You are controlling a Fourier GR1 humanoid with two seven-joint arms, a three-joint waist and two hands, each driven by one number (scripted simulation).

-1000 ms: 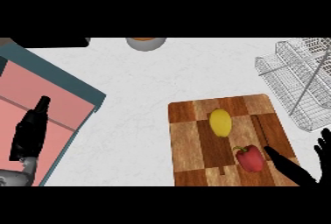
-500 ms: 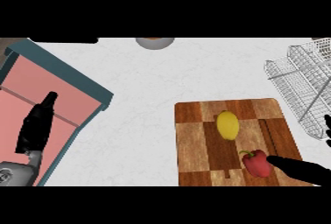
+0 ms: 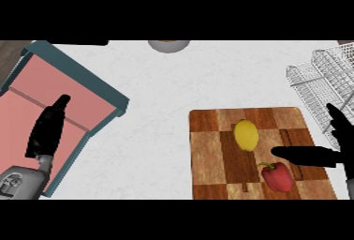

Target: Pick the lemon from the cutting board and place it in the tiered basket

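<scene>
Right hand (image 3: 330, 155), open, has crept left toward the lemon (image 3: 246, 135). Its thumb may bump the near pepper (image 3: 277, 176).

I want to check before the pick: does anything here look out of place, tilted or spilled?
Nothing stands out. The lemon and a red pepper lie on the cutting board, with the basket beside it.

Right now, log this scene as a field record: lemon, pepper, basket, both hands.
lemon: lying on the cutting board, not held
red pepper: on the board, nearer the robot than the lemon
tiered basket: wire, upper right, beyond the board
right hand: open, thumb over the board between lemon and pepper
left hand: open, over the pink tray
</scene>
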